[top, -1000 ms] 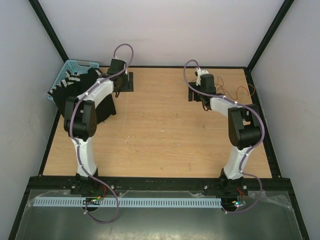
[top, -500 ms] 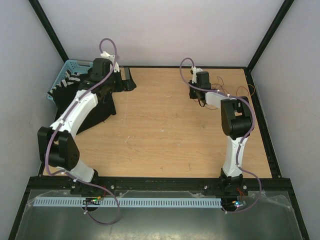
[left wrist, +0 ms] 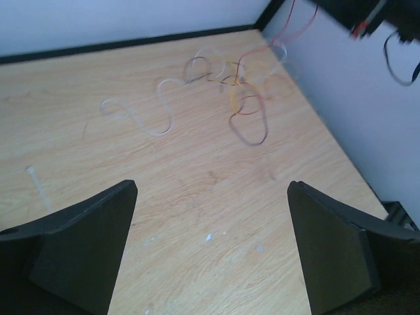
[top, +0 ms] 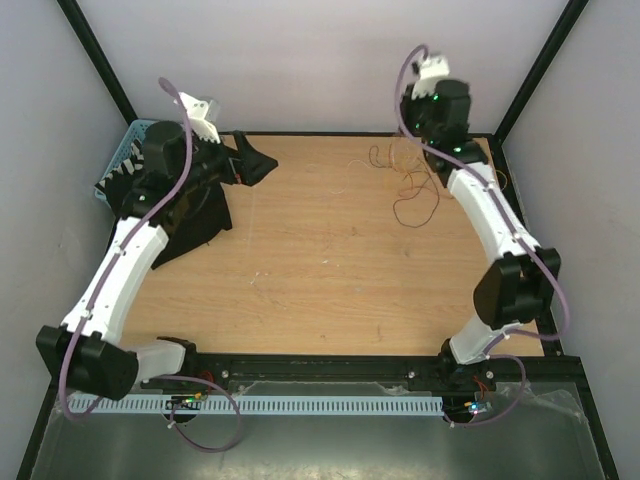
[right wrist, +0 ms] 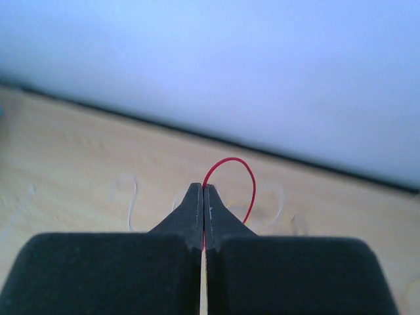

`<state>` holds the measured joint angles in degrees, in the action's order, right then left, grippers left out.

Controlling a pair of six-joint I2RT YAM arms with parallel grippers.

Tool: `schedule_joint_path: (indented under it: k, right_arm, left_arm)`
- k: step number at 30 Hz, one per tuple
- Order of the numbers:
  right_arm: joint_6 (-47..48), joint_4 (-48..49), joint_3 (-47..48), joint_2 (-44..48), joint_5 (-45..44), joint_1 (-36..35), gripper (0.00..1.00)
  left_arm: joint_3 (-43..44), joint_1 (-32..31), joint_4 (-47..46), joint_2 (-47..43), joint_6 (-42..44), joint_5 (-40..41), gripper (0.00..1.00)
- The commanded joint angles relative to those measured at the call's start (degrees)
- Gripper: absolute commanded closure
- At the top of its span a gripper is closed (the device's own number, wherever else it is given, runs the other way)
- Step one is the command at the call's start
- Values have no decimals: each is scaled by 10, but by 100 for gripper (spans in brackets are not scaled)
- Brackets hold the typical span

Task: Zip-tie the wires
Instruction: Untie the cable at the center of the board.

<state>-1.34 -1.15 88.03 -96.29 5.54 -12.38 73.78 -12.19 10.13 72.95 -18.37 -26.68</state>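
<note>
The wires (top: pixel 402 178) lie in a loose tangle of red, orange, brown and whitish loops at the back right of the table, also visible as wires (left wrist: pixel 244 98) in the left wrist view. My right gripper (right wrist: pixel 203 190) is shut on a red wire (right wrist: pixel 248 172), whose loop arcs out past the fingertips, and it is lifted high near the back wall. My left gripper (left wrist: pixel 211 190) stands wide open above bare wood, well short of the tangle; from above the left gripper (top: pixel 255 162) is at the back left. The zip tie (left wrist: pixel 38 188) lies flat, left of the left finger.
A blue basket (top: pixel 130 150) stands in the back left corner with a black cloth (top: pixel 195 215) spilling from it beside the left arm. Black frame rails (top: pixel 540 250) and white walls close the table in on three sides.
The right gripper shut on the red wire and rose towards the back wall, pulling the tangle leftwards. The left arm stretched out, its gripper lifting from the table and opening wider.
</note>
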Motion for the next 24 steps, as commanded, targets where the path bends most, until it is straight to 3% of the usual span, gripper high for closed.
schedule_joint_path:
  k: [1, 7, 16, 20, 24]
  right_arm:
    - [40, -19, 106, 41, -22, 2, 100]
    - [61, -76, 262, 10, -64, 8, 100]
    - [73, -90, 361, 0, -95, 21, 100]
    - [46, -96, 346, 31, 13, 25, 100]
    - [29, -97, 304, 68, 81, 25, 100]
  left_arm:
    - [-40, 4, -115, -48, -36, -73, 1]
    - [-55, 4, -136, -50, -54, -98, 1]
    - [-42, -1, -154, 18, -102, -151, 1]
    - [-43, -54, -180, 68, -64, -98, 1]
    - [-24, -155, -241, 134, 25, -23, 1]
